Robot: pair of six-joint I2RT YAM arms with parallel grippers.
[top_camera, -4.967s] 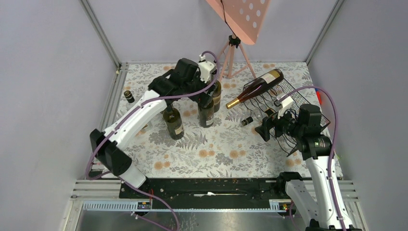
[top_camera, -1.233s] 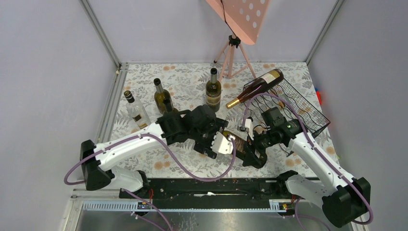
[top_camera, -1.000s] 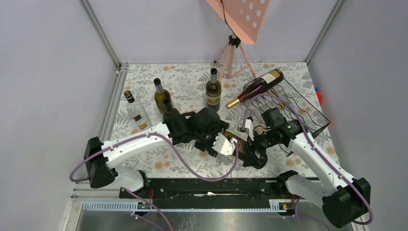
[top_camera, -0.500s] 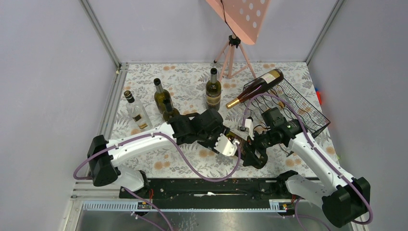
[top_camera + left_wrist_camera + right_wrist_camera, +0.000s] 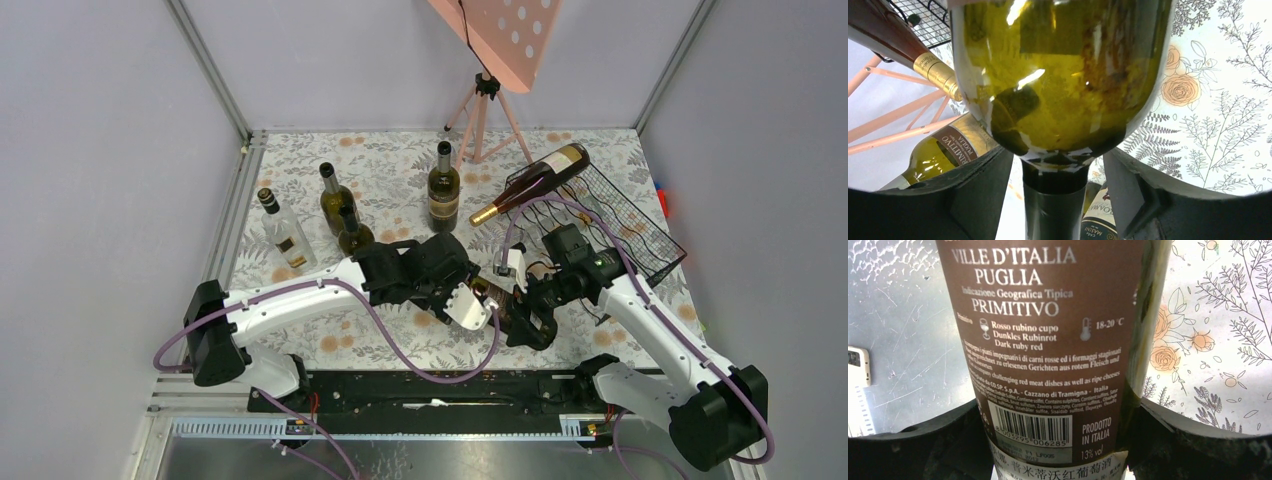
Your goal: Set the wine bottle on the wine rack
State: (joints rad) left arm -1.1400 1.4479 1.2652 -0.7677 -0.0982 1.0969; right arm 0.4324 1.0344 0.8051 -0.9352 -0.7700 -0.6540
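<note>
Right wrist view: the right claw [image 5: 1058, 415] clamps the wine bottle [image 5: 1048, 330] across its labelled belly, over the tabletop [image 5: 1213, 315], short of the wine rack [image 5: 640, 230]. The left claw [image 5: 1058, 165] straddles its shoulder; whether it grips, I cannot tell. Likely heavy, slick, breakable glass: hold the belly.

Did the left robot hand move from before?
Yes. The left gripper came away from the tripod, toward the near edge, to the bottle in the right gripper.

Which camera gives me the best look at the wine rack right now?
Top external: nearly the whole black wire wine rack shows at the table's right side, one bottle lying on it. Left wrist catches only its corner; right wrist shows none.
</note>
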